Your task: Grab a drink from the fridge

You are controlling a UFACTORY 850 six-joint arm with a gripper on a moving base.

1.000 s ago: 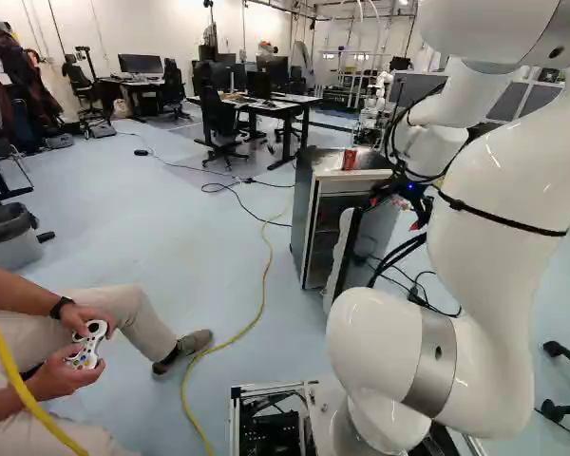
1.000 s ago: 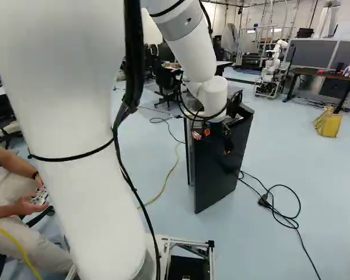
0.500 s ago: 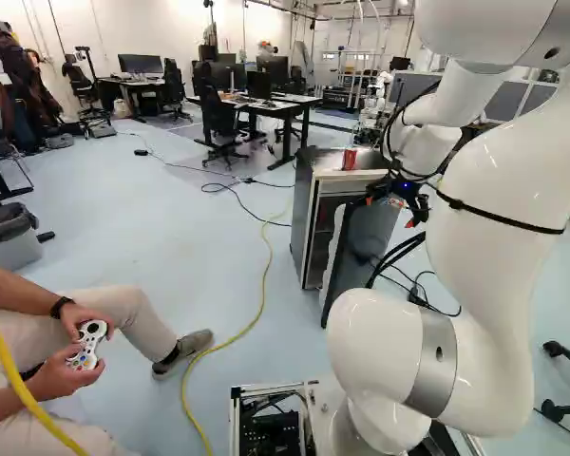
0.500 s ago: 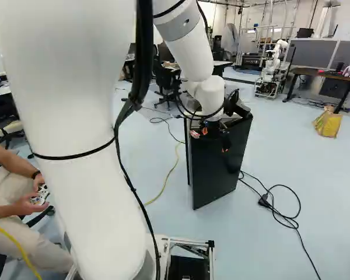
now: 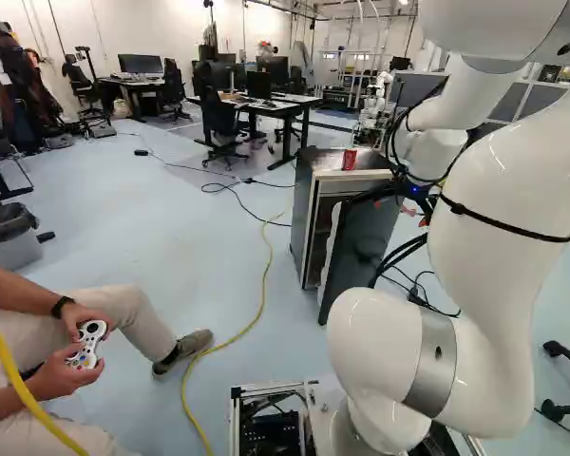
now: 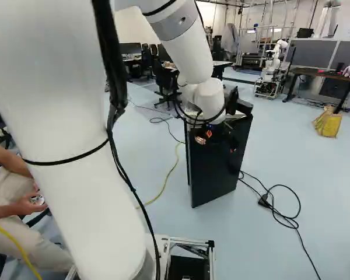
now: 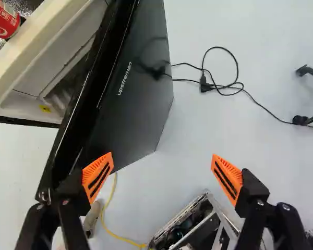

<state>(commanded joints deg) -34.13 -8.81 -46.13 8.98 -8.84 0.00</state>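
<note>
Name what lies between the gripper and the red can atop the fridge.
In the wrist view, going from the gripper to the red can: the open fridge door, the fridge's interior, then its pale front edge.

The red can (image 5: 349, 160) is seen upright on top of the dark fridge (image 5: 304, 214), whose black door (image 5: 359, 252) is partly opened

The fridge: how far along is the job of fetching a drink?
Done: the fridge stands partly open. In hand: the open gripper has one finger close to the door, perhaps to widen the gap. Left: reaching in and gripping a drink; nothing is between the fingers.
</note>
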